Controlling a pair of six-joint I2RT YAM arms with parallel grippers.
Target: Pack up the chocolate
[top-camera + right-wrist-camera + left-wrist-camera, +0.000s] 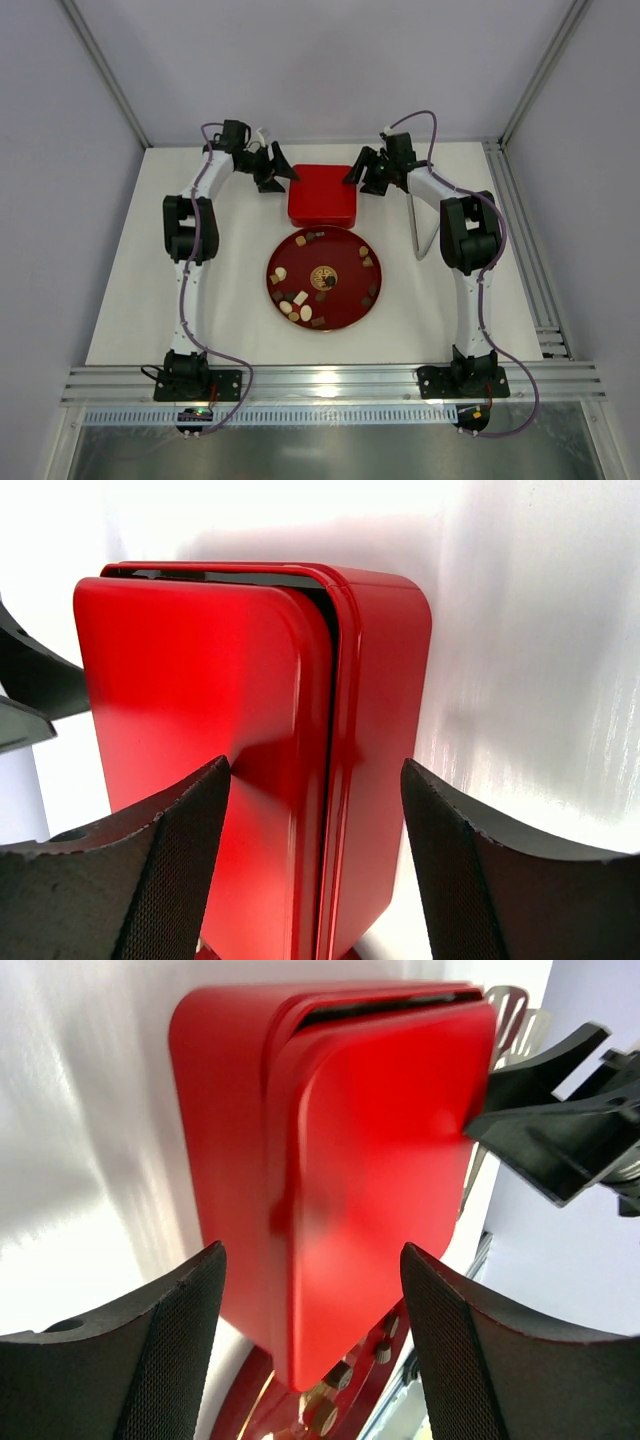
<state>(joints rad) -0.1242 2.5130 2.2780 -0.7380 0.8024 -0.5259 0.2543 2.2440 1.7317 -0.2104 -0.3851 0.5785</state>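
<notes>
Your chocolate [300, 298] sits loose on the round red plate [350, 312].
Dark brown, tan and cream pieces (round, square, oval) lie scattered there. Your arms reach far across the table [150, 280], with the left end effector [280, 172] and right end effector [358, 172] spread wide astride the red box [322, 195], beyond the plate.

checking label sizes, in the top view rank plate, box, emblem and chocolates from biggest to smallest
1. plate
2. box, clearly narrower than the plate
3. emblem
4. chocolates, each smaller than the emblem; too alike to rank among themselves
</notes>
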